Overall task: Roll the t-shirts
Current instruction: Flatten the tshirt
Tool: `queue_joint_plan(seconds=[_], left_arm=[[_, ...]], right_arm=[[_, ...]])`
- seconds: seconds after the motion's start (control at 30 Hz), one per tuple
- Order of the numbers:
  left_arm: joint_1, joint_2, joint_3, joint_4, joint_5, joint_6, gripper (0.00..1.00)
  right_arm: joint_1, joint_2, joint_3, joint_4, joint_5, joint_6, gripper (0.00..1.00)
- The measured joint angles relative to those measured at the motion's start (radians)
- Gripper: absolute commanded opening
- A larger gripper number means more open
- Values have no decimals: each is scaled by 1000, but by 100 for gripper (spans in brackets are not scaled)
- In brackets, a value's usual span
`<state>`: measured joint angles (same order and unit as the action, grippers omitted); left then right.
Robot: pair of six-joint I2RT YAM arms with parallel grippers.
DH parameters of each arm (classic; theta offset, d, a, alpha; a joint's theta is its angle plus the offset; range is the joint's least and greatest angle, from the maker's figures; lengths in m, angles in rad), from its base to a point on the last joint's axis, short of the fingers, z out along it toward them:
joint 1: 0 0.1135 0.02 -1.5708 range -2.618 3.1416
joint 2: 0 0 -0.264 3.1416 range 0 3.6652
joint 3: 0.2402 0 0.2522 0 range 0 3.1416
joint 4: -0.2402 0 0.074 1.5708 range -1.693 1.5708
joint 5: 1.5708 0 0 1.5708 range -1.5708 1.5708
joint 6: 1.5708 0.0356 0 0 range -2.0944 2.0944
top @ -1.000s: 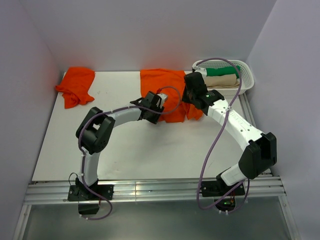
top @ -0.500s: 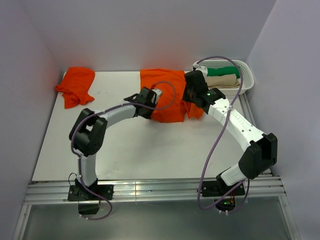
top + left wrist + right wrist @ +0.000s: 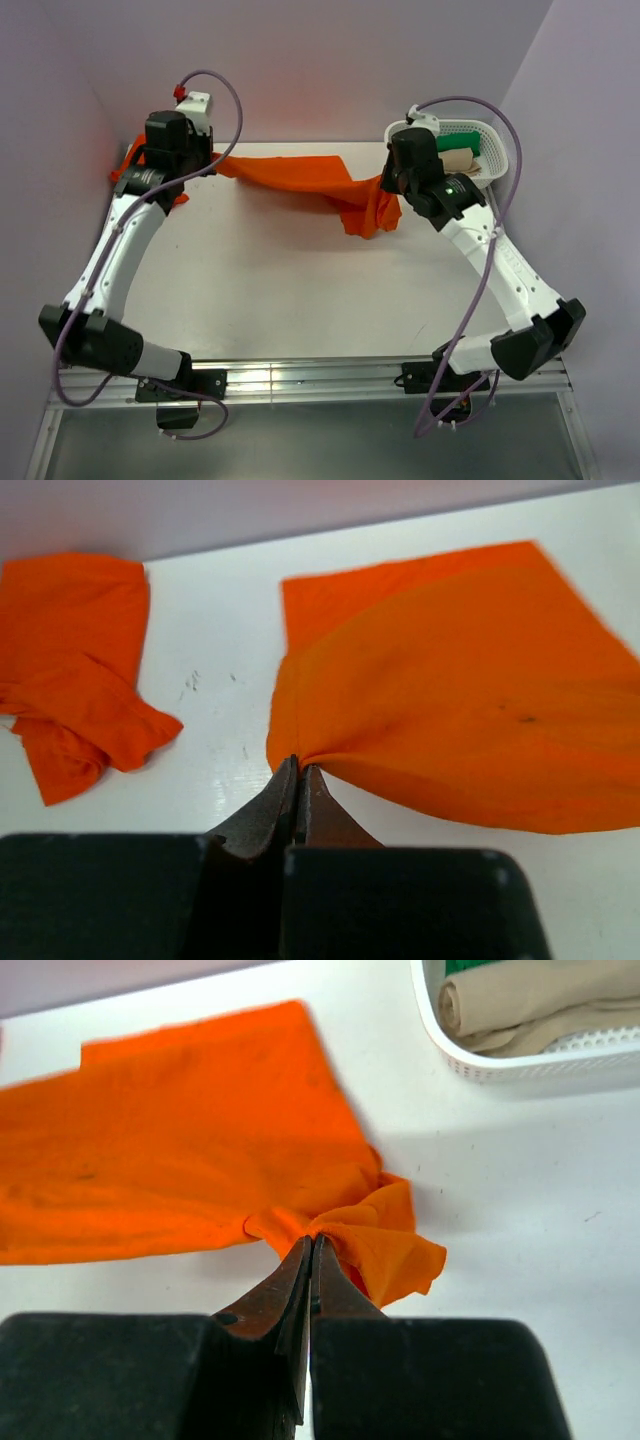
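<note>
One orange t-shirt (image 3: 300, 178) hangs stretched above the table between both grippers. My left gripper (image 3: 212, 160) is shut on its left edge at the far left; the left wrist view shows the fingertips (image 3: 298, 763) pinching a gathered corner of the cloth (image 3: 450, 730). At the right end, my right gripper (image 3: 384, 186) is shut on a bunched fold (image 3: 312, 1240) of the same t-shirt (image 3: 180, 1140), and a loose flap (image 3: 368, 215) droops below it. A second orange t-shirt (image 3: 128, 165) lies crumpled at the far left corner (image 3: 70, 660), partly hidden behind my left arm.
A white mesh basket (image 3: 492, 150) stands at the far right corner, close behind my right gripper. It holds a rolled beige cloth (image 3: 520, 1005) and a green one (image 3: 470, 965). Walls enclose the table on the left, back and right.
My left gripper shut on the shirt's edge and swung up to the far left. The right gripper rose and moved slightly back. The shirt went from lying on the table to hanging stretched.
</note>
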<state>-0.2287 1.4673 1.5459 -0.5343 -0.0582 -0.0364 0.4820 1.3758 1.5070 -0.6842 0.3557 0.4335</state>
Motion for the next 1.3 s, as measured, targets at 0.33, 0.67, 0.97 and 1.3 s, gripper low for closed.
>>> queue_joint_plan(seconds=[0.33, 0.67, 0.97, 1.3], left_arm=[[-3, -293, 13, -69, 0, 17, 0], [12, 33, 200, -38, 16, 44, 0], [93, 745, 889, 51, -7, 81, 0], [186, 561, 756, 315, -26, 73, 0]], right_arm=[[60, -226, 69, -34, -31, -77, 0], [62, 159, 536, -6, -42, -235, 0], [12, 769, 978, 224, 4, -472, 0], [4, 677, 908, 626, 97, -607, 0]])
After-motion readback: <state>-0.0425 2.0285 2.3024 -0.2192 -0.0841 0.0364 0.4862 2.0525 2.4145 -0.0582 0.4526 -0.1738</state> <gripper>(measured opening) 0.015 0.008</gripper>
